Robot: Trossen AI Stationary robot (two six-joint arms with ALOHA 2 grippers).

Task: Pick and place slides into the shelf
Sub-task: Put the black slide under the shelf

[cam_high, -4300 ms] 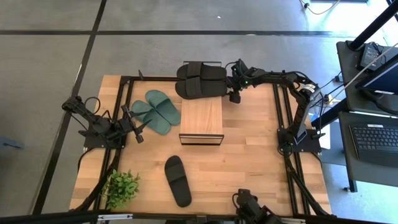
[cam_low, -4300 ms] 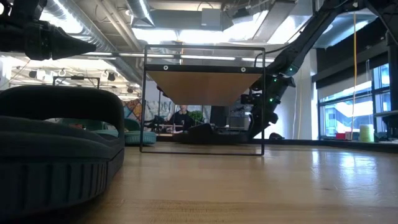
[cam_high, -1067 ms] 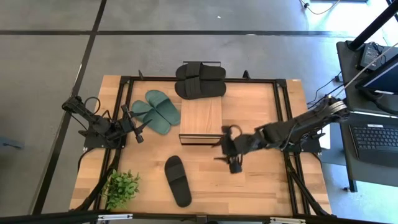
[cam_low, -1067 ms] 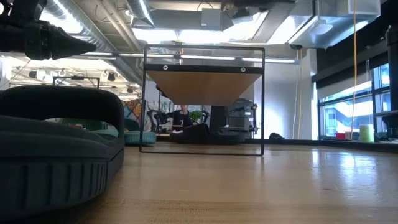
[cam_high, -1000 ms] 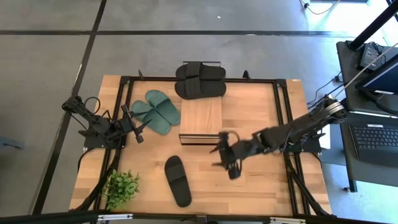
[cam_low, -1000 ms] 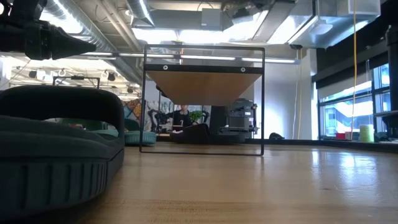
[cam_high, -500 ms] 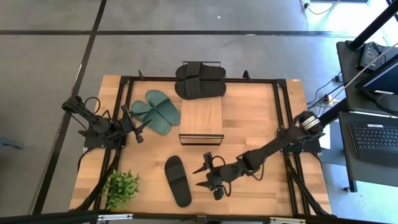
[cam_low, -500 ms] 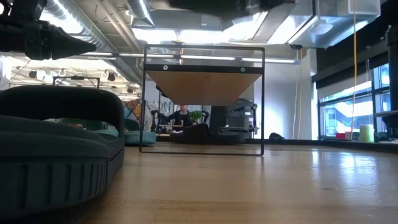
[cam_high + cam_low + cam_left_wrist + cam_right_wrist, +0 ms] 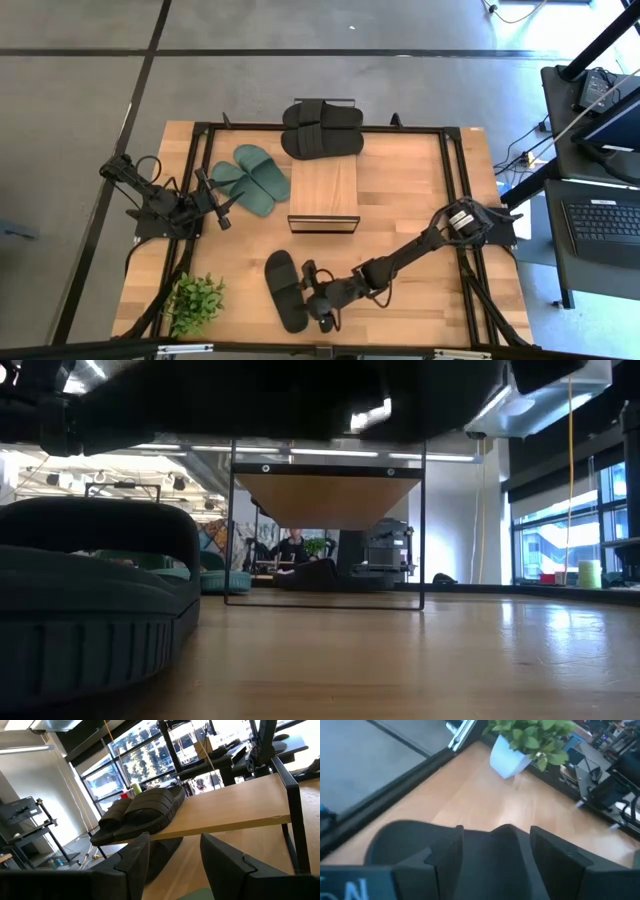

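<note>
A lone black slide (image 9: 284, 291) lies flat on the table near its front edge; it fills the left of the low view (image 9: 90, 610). My right gripper (image 9: 309, 293) hangs open at that slide's right side. In the right wrist view its fingers (image 9: 445, 857) stand either side of the slide's black strap (image 9: 495, 845); I cannot tell whether they touch. Black slides (image 9: 322, 128) lie side by side on the far end of the shelf (image 9: 324, 192). Two dark green slides (image 9: 251, 178) rest on the table left of it. My left gripper (image 9: 222, 205) waits open at the left.
A small potted plant (image 9: 194, 302) in a white pot (image 9: 509, 761) stands at the near left corner, just left of the lone slide. Black frame rails (image 9: 455, 200) run along the table's sides. Bare wood (image 9: 400, 180) lies right of the shelf.
My right gripper has swept from beside the shelf's near end toward the table's near edge and leftward, rising slightly and turning, until it hangs at the lone black slide. Its fingers have stayed open. The slides have not moved.
</note>
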